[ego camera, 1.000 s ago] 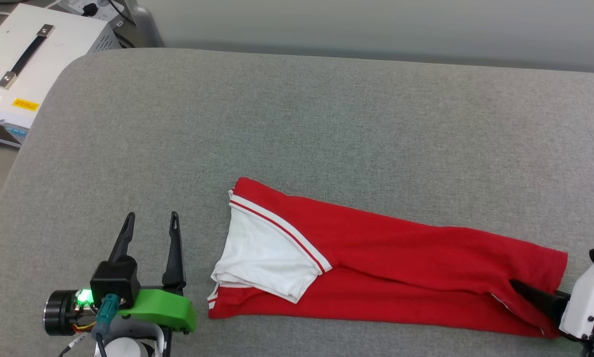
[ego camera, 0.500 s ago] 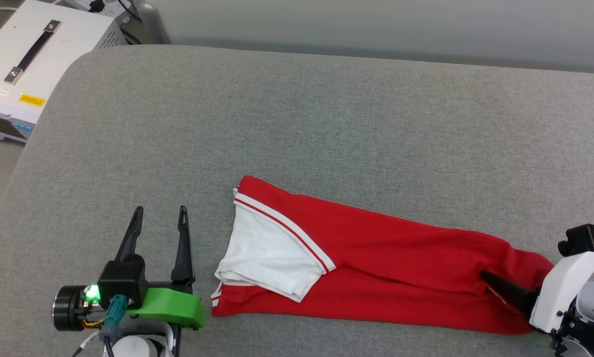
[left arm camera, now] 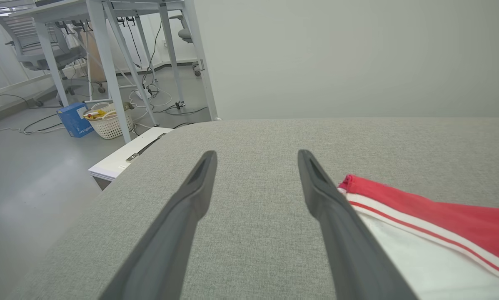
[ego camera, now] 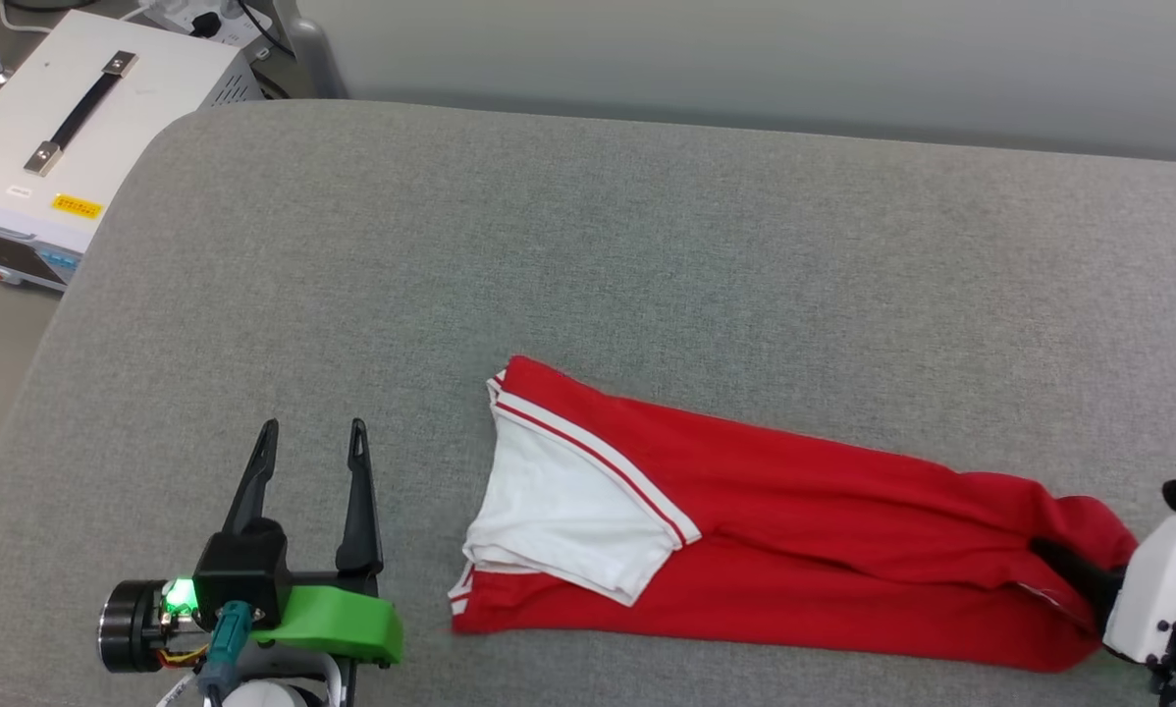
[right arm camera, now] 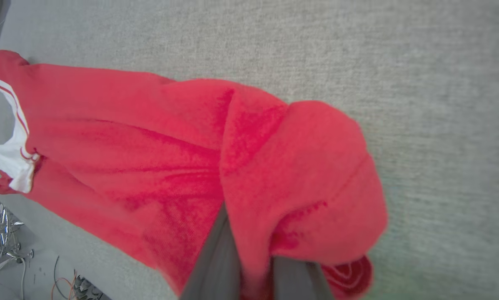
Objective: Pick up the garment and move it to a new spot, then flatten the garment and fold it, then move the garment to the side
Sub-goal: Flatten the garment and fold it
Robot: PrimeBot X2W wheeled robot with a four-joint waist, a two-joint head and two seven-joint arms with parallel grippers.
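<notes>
Since a second ago the garment (ego camera: 824,530) has bunched up at its right end, where my right gripper (ego camera: 1064,570) has closed. From the left: my left gripper (ego camera: 313,427) sits with fingers spread wide over the grey padded surface (ego camera: 647,245), just beside the white sleeve (ego camera: 568,520). The garment lies folded long near the front edge, and the right gripper pinches its red end.

Grey fabric-covered bench (ego camera: 647,245) backed at 12 o'clock by plain pale wall (ego camera: 745,59); white case (ego camera: 87,147) with black handle stands at 10 o'clock beside it.
</notes>
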